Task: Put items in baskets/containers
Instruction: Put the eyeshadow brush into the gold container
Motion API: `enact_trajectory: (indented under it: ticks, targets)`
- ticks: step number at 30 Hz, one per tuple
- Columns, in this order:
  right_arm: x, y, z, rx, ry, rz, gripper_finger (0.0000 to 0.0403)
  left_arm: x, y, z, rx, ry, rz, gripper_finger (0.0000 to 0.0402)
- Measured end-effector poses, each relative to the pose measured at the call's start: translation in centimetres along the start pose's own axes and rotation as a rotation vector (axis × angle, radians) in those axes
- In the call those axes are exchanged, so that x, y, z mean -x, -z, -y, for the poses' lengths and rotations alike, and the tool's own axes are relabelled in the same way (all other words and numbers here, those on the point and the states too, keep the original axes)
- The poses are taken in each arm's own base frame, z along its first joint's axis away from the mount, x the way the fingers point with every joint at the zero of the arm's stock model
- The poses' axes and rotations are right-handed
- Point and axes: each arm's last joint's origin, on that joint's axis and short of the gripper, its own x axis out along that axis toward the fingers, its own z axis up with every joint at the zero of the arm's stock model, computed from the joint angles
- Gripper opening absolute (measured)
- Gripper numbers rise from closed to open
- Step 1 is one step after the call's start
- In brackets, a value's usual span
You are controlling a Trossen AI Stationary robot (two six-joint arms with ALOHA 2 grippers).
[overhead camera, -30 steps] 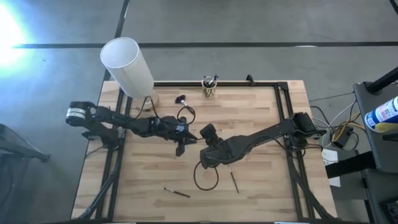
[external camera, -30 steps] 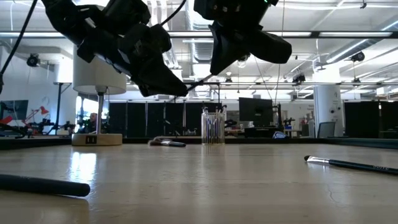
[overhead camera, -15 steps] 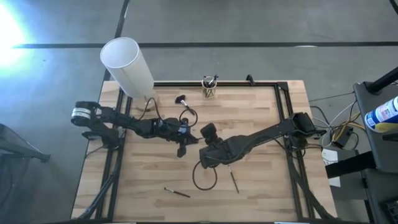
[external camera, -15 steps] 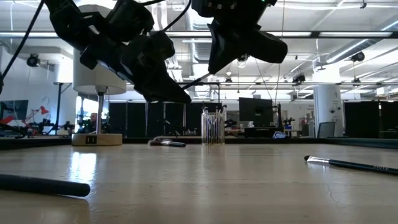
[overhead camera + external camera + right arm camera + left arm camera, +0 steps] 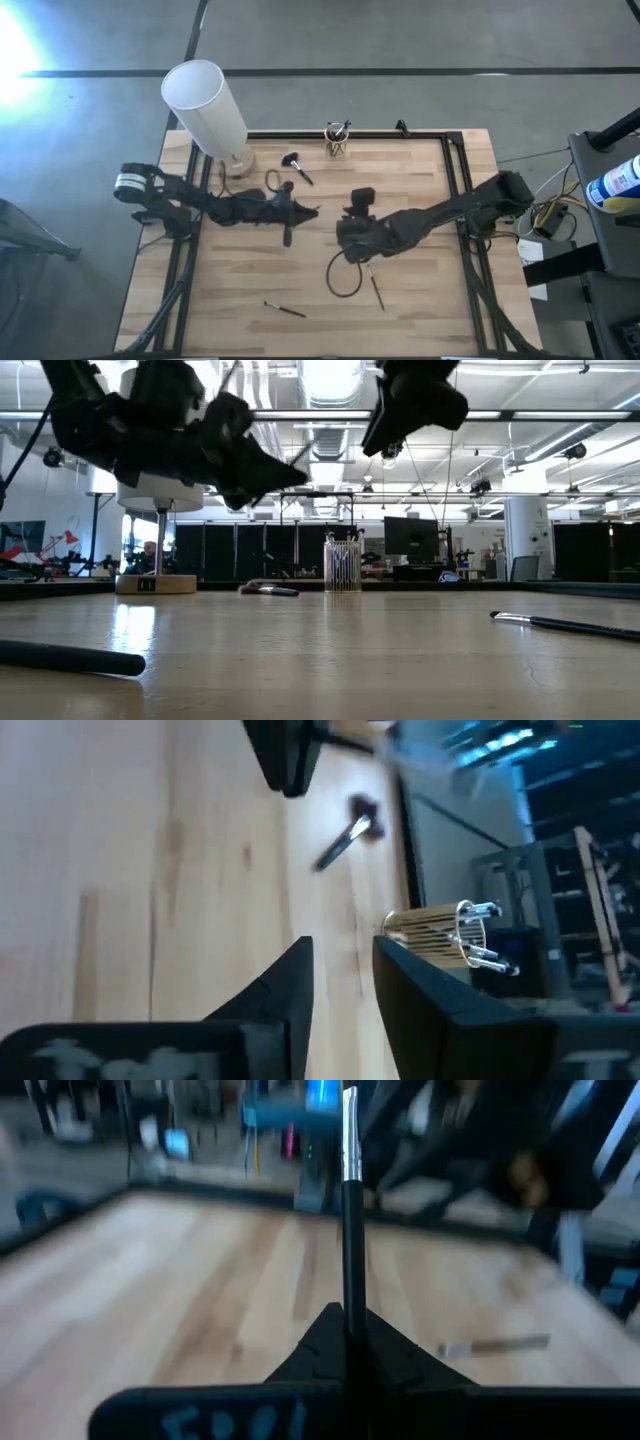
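My left gripper (image 5: pixel 308 211) hovers over the middle of the table, shut on one thin dark makeup brush (image 5: pixel 350 1200) with a silver ferrule. My right gripper (image 5: pixel 360 197) is just to its right, open and empty (image 5: pixel 342 975). The small clear cup (image 5: pixel 338 141) stands upright at the far edge with several brushes in it; it also shows in the low view (image 5: pixel 342 565) and the right wrist view (image 5: pixel 440 935). A bushy-headed brush (image 5: pixel 294 165) lies flat near the cup. Two more brushes lie flat near the front, one on the left (image 5: pixel 284 309) and one on the right (image 5: pixel 376 290). My left gripper pinches the brush by its dark handle (image 5: pixel 352 1295) between the two shut fingers. The brush runs along the fingers and sticks out ahead of them, ferrule end (image 5: pixel 350 1140) foremost. It is lifted clear of the table, tilted, ferrule end up.
A big white cylinder on a round base (image 5: pixel 205 105) stands at the far left corner. Dark cable loops hang by both arms (image 5: pixel 345 275). A black frame (image 5: pixel 455 150) edges the wooden table. Bare wood shows at the near left and far right.
My left gripper has risen and tipped from pointing down toward level, and has closed on the brush. My right gripper has moved a little away from the left one and risen higher.
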Motion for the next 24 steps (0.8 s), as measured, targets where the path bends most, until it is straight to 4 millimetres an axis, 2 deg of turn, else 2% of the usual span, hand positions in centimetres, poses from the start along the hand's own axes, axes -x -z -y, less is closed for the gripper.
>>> enact_trajectory:
  ticks: [3, 8, 11, 14, 17, 24]
  targets:
    - [-0.5, 1.4, 0.1, -0.153, 0.042, 0.101, 0.0108, 0.8, -0.3, 0.0, 0.004, 0.008, 0.110, 0.0005]
    - [-1.6, 2.9, 1.4, -0.513, 0.067, 0.399, 0.0124, 1.0, -1.0, 0.1, 0.002, 0.017, 0.183, 0.0004]
    - [-2.3, 3.7, 2.4, -0.656, -0.036, 0.600, 0.0131, 0.7, -1.3, 0.2, -0.008, 0.017, 0.193, 0.0004]
    - [-2.9, 4.3, 3.2, -0.720, -0.184, 0.796, 0.0135, 0.6, -1.6, 0.2, -0.018, 0.015, 0.205, 0.0004]
    - [-3.6, 4.8, 3.7, -0.741, -0.253, 0.904, 0.0138, 0.4, -1.8, 0.2, -0.029, 0.013, 0.212, 0.0004]
    - [-5.1, 4.2, 3.6, -0.752, -0.256, 0.910, 0.0137, 0.2, -2.1, 0.1, -0.033, 0.011, 0.214, 0.0004]
